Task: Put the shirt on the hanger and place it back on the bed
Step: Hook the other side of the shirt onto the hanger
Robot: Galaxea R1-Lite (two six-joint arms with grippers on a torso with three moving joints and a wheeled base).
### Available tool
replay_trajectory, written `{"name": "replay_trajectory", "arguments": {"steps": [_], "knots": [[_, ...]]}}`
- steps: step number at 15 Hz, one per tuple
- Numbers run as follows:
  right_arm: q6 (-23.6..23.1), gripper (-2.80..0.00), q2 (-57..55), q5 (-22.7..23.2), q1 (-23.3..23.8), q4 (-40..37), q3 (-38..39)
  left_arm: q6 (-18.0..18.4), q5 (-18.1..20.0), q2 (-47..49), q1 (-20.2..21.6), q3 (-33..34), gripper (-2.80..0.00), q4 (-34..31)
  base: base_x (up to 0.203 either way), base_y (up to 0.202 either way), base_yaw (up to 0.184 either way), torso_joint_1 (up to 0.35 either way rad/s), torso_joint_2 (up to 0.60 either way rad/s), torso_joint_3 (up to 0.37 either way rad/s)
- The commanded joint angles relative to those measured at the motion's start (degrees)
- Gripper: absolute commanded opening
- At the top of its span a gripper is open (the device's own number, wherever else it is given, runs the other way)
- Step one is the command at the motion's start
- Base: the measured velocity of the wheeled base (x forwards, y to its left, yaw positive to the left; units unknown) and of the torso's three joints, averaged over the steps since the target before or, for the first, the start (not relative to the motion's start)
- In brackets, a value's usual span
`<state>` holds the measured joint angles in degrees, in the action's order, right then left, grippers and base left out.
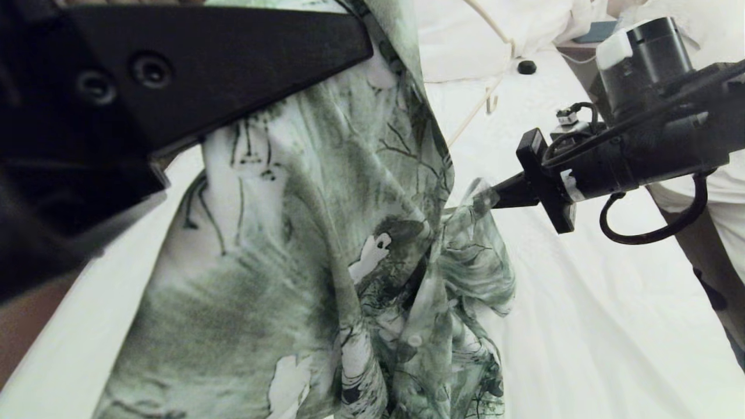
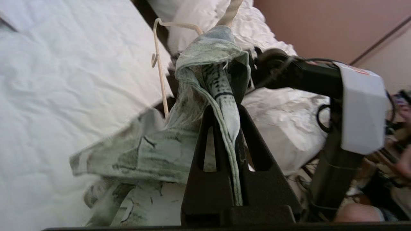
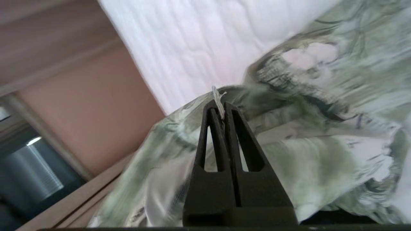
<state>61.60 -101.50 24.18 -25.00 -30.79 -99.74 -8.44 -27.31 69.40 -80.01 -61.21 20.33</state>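
Note:
The green and white floral shirt [image 1: 326, 250] hangs bunched above the bed [image 1: 588, 302]. My left gripper [image 2: 224, 110] is shut on a folded seam of the shirt [image 2: 212, 80] and holds it high; its arm fills the upper left of the head view. From the right, my right gripper [image 1: 486, 198] reaches in at a downward slant and is shut on the shirt's front edge [image 3: 289, 106], with a frayed white thread poking out between its tips [image 3: 219, 104]. The thin cream hanger [image 1: 483, 102] hangs in the shirt above the sheet, partly hidden; its hook [image 2: 158, 48] shows in the left wrist view.
White pillows [image 1: 465, 35] lie at the bed's head, with a small black round thing [image 1: 527, 67] on the sheet nearby. A bedside stand [image 1: 576, 52] is at the far right. A rumpled white duvet [image 2: 289, 118] lies beyond. A metal bin [image 3: 29, 173] stands by the wall.

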Motion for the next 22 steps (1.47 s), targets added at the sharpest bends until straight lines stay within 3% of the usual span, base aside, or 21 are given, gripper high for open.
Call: {"name": "replay_trajectory", "arguments": {"steps": [1, 8, 13, 22], "knots": [[0.4, -2.80, 1.3, 0.9, 0.6, 0.2, 0.3, -0.2, -0.2, 0.3, -0.8, 0.0, -2.80, 0.1, 0.000, 0.000, 0.000, 0.000, 0.00, 0.000], [-0.1, -2.80, 2.8, 1.5, 3.9, 2.7, 1.1, -0.7, -0.2, 0.6, -2.6, 0.9, -2.80, -0.1, 0.000, 0.000, 0.000, 0.000, 0.00, 0.000], [-1.1, -2.80, 4.8, 1.5, 5.9, 3.0, 1.0, -4.4, -0.2, 2.1, -6.4, 1.0, -2.80, -3.9, 0.000, 0.000, 0.000, 0.000, 0.00, 0.000], [-2.0, -2.80, 7.4, 1.5, 6.0, 2.7, 1.4, -4.2, -1.6, 0.8, -5.9, 0.2, -2.80, -3.8, 0.000, 0.000, 0.000, 0.000, 0.00, 0.000]]}}
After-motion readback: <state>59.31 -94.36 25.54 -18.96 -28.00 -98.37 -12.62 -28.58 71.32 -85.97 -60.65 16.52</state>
